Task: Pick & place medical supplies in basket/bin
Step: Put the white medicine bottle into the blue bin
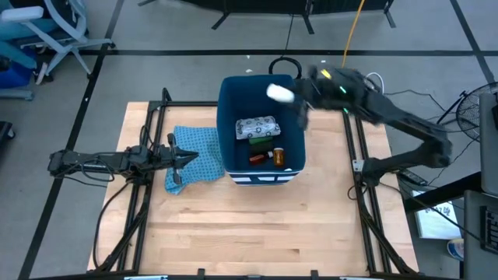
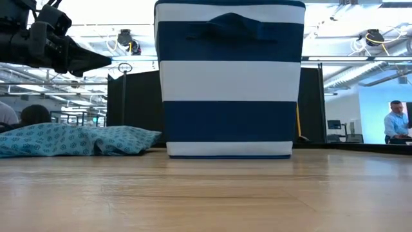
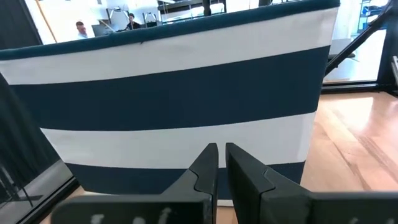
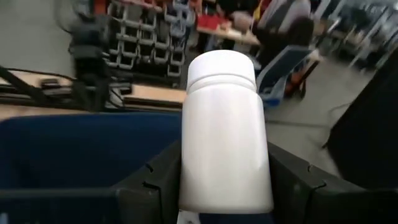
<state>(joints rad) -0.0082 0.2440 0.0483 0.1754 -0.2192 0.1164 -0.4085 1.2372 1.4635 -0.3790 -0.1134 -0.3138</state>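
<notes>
Tabletop bin (image 1: 230,117) holds four items; right gripper (image 4: 224,180) grips one white bottle (image 4: 224,137).

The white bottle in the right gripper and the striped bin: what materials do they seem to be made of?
White bottle: probably plastic, smooth and matte, with a ridged screw cap, held by the right gripper.
Striped bin: likely fabric rather than hard plastic; the walls bow slightly in the left wrist view, and a soft handle hangs at the top band.
</notes>
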